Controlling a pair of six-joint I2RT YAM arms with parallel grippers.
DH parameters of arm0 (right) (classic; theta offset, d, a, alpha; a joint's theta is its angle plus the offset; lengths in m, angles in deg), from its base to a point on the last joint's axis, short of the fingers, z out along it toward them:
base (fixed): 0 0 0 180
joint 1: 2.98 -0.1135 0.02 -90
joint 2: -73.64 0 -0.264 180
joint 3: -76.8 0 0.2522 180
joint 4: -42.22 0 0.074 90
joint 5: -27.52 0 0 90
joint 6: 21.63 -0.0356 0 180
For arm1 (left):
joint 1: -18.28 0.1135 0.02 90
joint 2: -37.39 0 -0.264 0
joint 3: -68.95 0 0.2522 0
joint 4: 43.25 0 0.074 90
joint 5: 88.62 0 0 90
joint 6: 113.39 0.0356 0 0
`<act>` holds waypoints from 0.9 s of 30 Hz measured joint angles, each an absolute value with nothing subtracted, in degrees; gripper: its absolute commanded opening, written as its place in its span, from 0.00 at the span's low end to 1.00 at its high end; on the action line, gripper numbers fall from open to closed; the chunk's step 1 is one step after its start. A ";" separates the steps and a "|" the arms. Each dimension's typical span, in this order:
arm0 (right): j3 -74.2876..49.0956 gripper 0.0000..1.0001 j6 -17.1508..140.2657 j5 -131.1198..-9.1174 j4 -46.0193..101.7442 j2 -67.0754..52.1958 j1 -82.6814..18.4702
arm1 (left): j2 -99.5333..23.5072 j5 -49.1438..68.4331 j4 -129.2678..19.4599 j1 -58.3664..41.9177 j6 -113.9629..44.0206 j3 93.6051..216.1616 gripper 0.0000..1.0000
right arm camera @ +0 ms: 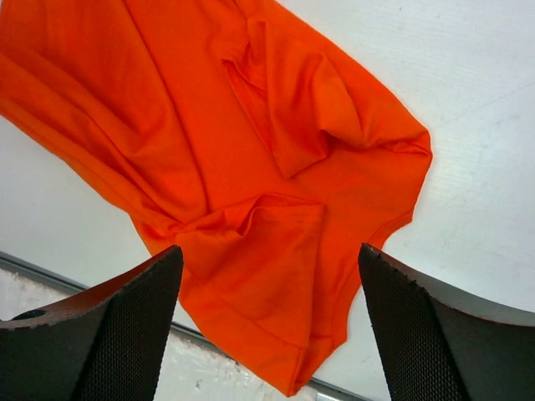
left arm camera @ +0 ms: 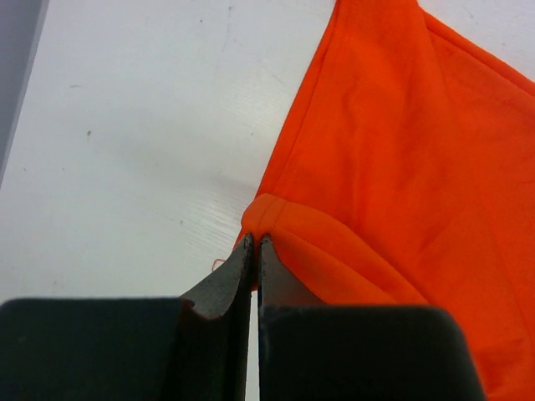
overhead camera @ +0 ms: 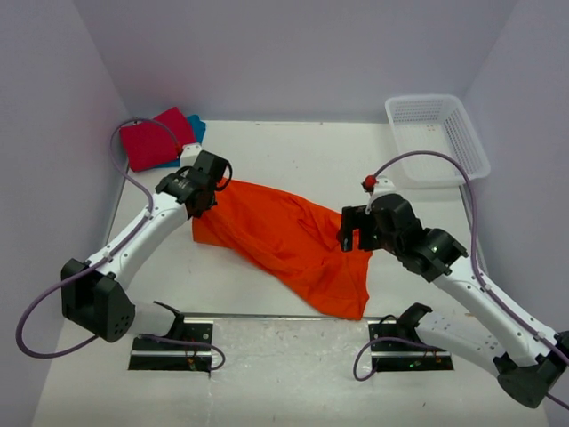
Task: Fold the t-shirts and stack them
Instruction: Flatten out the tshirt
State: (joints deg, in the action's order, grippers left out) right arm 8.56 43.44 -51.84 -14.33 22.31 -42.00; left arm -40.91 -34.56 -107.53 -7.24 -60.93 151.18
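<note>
Left gripper [left arm camera: 256, 241]: jaws together, clamped on a hem fold of the bright orange cloth t-shirt [overhead camera: 284, 240], which lies crumpled across the middle of the white table [overhead camera: 293, 151]. Right gripper [right arm camera: 272, 259]: jaws wide apart, holding nothing, above the shirt's bunched end. Risk: closing there may catch several layers, or the thin left pinch may slip, skewing the fold.

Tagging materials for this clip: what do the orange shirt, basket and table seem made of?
Orange shirt: soft matte cloth, likely a cotton knit; it drapes in folds and shows a stitched hem. Basket: white plastic, probably moulded, going by its regular lattice walls. Table: hard, smooth white top with faint scuffs; laminate or painted board, cannot tell which.
</note>
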 measured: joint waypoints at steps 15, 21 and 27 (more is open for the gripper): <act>22.94 0.41 34.70 -54.31 -6.20 9.65 -44.50 | -38.81 -30.39 -104.32 -4.73 -57.02 147.07 0.00; 22.88 0.38 32.30 -53.81 -3.25 1.20 -43.51 | -36.36 -30.25 -104.32 -4.73 -56.60 147.07 0.00; 22.26 0.38 31.44 -52.70 -2.39 -3.59 -42.00 | -35.62 -29.40 -104.16 -4.73 -56.01 146.44 0.00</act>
